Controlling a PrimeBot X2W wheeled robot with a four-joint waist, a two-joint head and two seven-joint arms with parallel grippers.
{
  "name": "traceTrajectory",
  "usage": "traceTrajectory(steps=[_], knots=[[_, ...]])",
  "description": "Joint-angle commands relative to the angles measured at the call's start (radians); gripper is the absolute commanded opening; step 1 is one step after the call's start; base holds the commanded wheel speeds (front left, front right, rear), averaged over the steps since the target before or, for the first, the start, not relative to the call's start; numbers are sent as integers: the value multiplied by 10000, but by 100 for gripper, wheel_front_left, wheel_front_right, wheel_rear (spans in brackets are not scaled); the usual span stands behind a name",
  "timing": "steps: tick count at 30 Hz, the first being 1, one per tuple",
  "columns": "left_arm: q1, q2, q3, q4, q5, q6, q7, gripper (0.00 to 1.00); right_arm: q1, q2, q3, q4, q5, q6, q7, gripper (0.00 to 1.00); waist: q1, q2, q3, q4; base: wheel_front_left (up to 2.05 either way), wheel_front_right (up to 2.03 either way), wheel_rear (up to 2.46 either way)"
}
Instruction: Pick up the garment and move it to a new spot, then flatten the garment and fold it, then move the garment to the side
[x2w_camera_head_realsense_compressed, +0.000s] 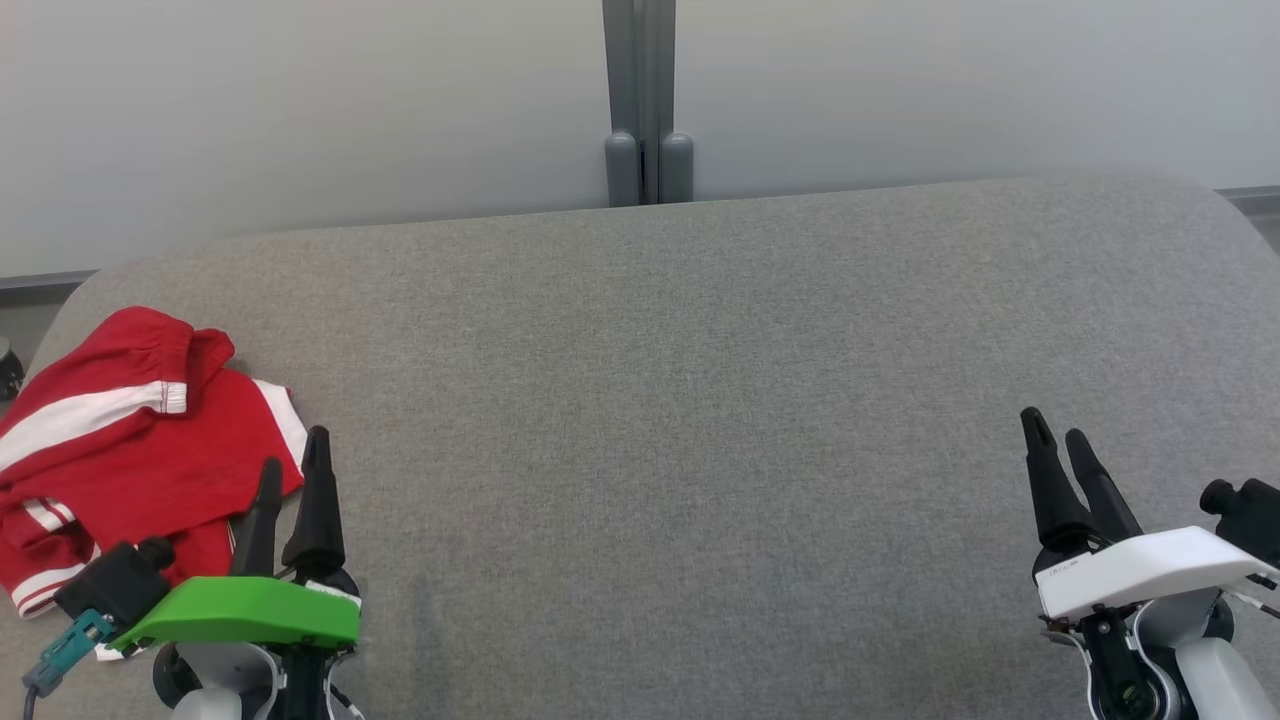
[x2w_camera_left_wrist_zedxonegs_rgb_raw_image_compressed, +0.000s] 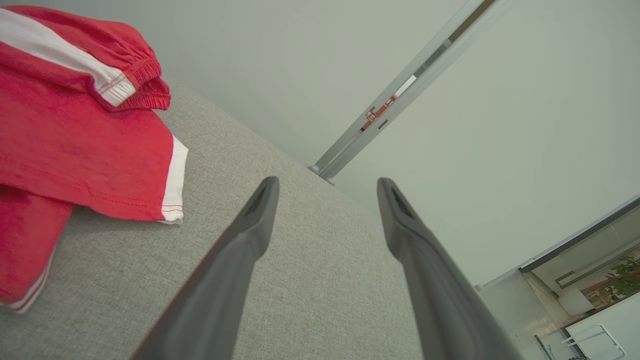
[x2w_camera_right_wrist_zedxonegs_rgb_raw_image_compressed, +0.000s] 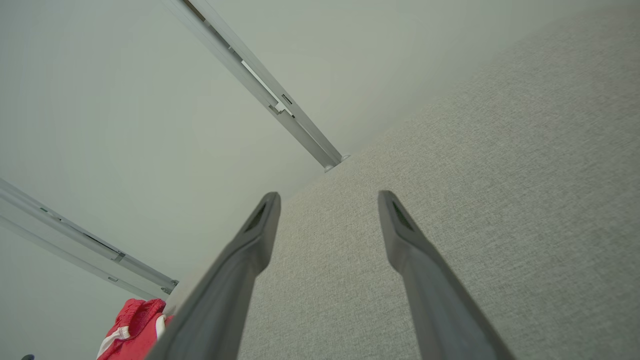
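Left gripper (x2w_camera_head_realsense_compressed: 293, 455): fingers spread wide, empty, poised just beside right edge of garment (x2w_camera_head_realsense_compressed: 130, 440), not touching it.
Right gripper (x2w_camera_head_realsense_compressed: 1054, 428): fingers spread wide, empty, over bare grey cushion (x2w_camera_head_realsense_compressed: 650, 400), well apart from garment.
Garment: red with white stripes, crumpled, lying at cushion's left end.
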Motion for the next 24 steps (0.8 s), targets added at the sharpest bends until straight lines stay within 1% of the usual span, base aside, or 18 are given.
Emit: traceTrajectory(steps=[1, 12, 24], knots=[[-308, 82, -25, -56, 340, -33, -95, 100, -37, -106, 15, -174, -332, 25, -91, 100, 0, -1, 2, 4, 0, 0, 0], [-377, 102, -87, 198, 1688, -21, -429, 100, 91, -132, 121, -482, -1680, 26, -173, 100, 0, -1, 2, 13, 0, 0, 0], [-443, 116, -131, 457, 2933, 26, -746, 100, 229, -118, 138, -742, -2891, 28, -118, 100, 0, -1, 1, 29, 0, 0, 0]])
